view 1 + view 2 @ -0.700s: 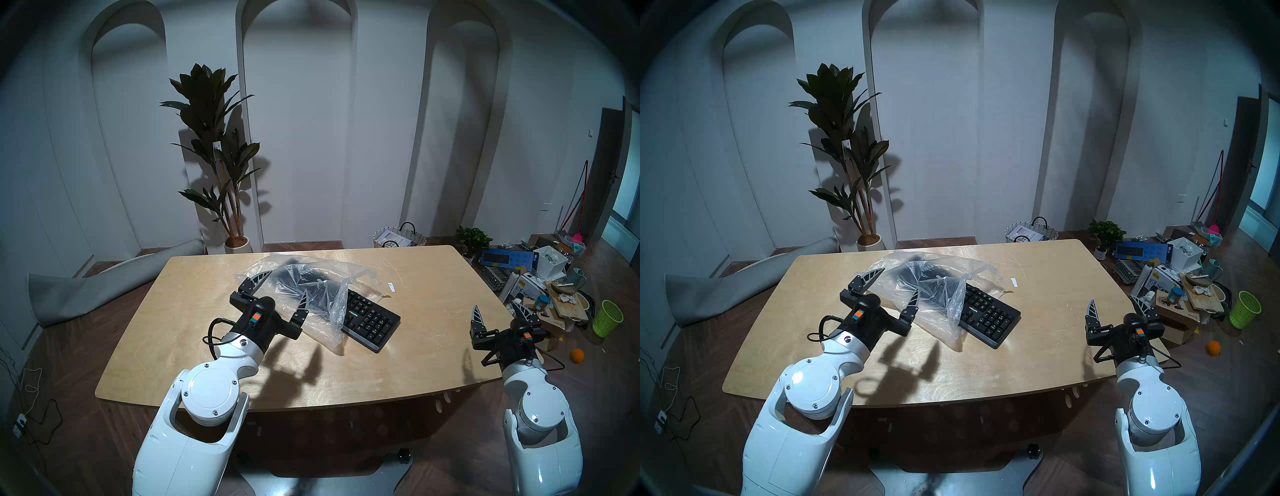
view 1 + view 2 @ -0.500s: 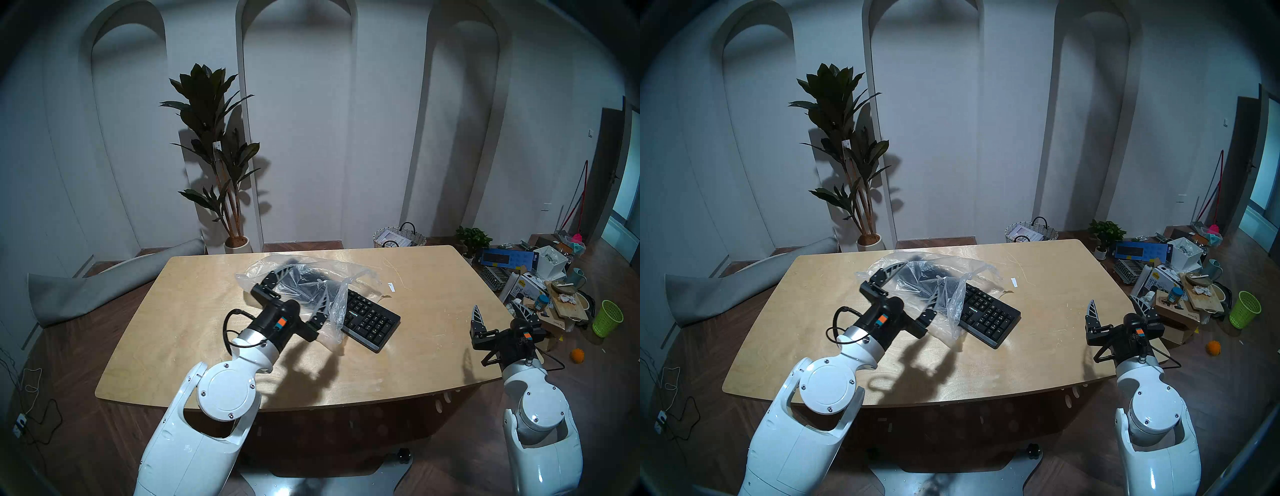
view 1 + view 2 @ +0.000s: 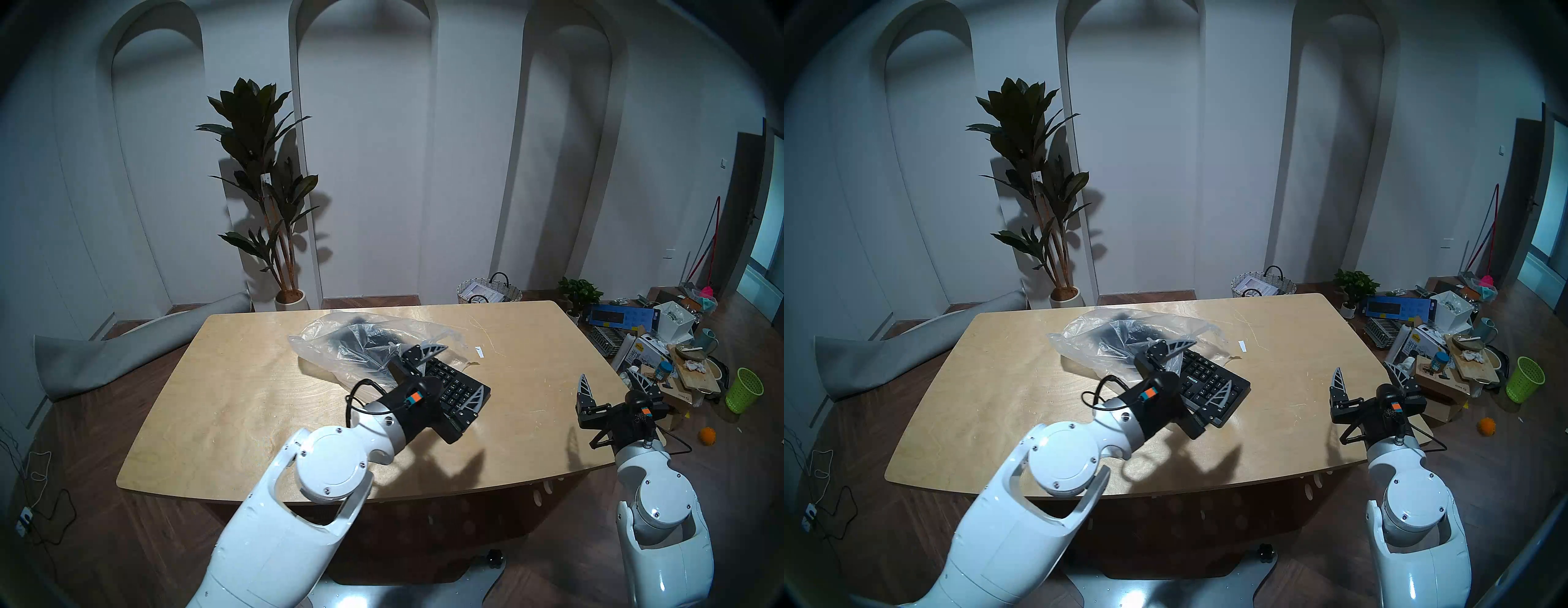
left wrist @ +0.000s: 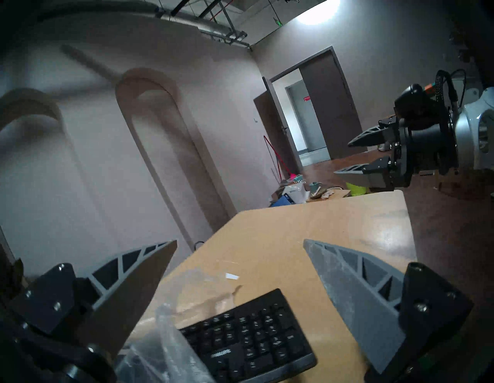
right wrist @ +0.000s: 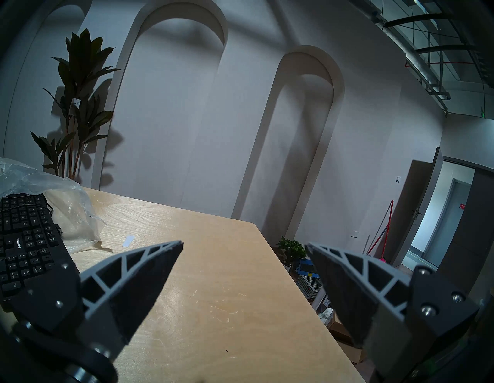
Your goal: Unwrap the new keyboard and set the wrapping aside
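The black keyboard (image 3: 449, 380) lies slanted on the wooden table (image 3: 237, 416). Its numeric-pad end sticks out, and the rest is inside the crinkled clear plastic wrapping (image 3: 356, 344). My left gripper (image 3: 464, 367) is open and empty, hovering over the exposed end with one finger on each side. The left wrist view shows the keyboard (image 4: 248, 339) and the wrapping (image 4: 165, 345) below the open left gripper (image 4: 240, 240). My right gripper (image 3: 606, 373) is open and empty at the table's right edge. In its wrist view (image 5: 244, 243) the keyboard (image 5: 24, 240) is far left.
A small white tape strip (image 3: 480, 351) lies on the table beyond the keyboard. Right of the table the floor holds a blue keyboard box (image 3: 621, 316), cartons and a green basket (image 3: 743, 390). A wicker basket (image 3: 488, 293) stands behind the table. A rolled grey mat (image 3: 127, 352) lies left.
My left arm has swung right, from the near left side of the wrapping to above the keyboard's exposed end, gripper still open. The right arm, keyboard and wrapping have not moved.
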Motion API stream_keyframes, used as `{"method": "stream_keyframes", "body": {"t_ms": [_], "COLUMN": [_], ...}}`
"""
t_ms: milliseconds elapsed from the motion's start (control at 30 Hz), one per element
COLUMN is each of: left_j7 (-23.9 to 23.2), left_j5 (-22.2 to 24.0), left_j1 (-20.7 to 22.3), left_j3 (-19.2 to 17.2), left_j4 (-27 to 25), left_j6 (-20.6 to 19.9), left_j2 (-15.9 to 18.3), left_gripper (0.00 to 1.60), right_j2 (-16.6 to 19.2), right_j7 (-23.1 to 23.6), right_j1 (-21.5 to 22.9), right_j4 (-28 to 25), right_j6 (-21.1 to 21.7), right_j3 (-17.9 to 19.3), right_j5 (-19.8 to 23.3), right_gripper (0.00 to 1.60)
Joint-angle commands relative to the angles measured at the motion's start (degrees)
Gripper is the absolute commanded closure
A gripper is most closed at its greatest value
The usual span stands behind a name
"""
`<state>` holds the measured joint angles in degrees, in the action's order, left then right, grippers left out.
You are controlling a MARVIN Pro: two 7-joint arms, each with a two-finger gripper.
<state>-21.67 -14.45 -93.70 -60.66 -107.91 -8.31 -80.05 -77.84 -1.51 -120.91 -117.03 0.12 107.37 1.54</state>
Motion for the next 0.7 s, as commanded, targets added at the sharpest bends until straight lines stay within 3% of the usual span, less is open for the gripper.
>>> {"method": "stream_keyframes", "body": {"t_ms": [0,200,333,367,400,433,500,667], "left_j7": [4.09,7.33,10.16,10.88,11.41,11.88,12.91,15.56], "left_j5": [-5.38,-11.62,-17.48,-18.23,-19.53,-20.33,-22.55,-27.19], "left_j1": [7.12,8.74,13.14,11.49,13.82,12.89,15.00,16.75], "left_j3": [4.53,6.12,8.57,7.89,9.13,8.94,10.10,9.67], "left_j4": [4.03,6.68,12.07,11.67,13.81,13.64,16.00,19.80], "left_j6": [-2.12,-3.26,-5.69,-5.62,-6.47,-6.19,-7.23,-9.17], "left_j2": [-4.97,-5.82,-8.50,-7.60,-8.95,-8.33,-9.58,-11.50], "left_gripper": [0.00,0.00,0.00,0.00,0.00,0.00,0.00,0.00], "right_j2": [0.05,0.10,0.14,0.15,0.16,0.16,0.18,0.21], "right_j7": [0.04,0.01,0.00,-0.01,-0.01,-0.02,-0.03,-0.05], "right_j1": [0.27,0.35,0.42,0.43,0.44,0.45,0.47,0.52], "right_j4": [-0.88,-0.61,-0.51,-0.48,-0.47,-0.46,-0.45,-0.42], "right_j6": [-0.25,-0.23,-0.26,-0.26,-0.26,-0.27,-0.28,-0.30], "right_j3": [-0.11,-0.11,-0.13,-0.13,-0.14,-0.14,-0.15,-0.17], "right_j5": [0.03,0.03,0.03,0.03,0.03,0.03,0.03,0.04], "right_gripper": [0.00,0.00,0.00,0.00,0.00,0.00,0.00,0.00]}}
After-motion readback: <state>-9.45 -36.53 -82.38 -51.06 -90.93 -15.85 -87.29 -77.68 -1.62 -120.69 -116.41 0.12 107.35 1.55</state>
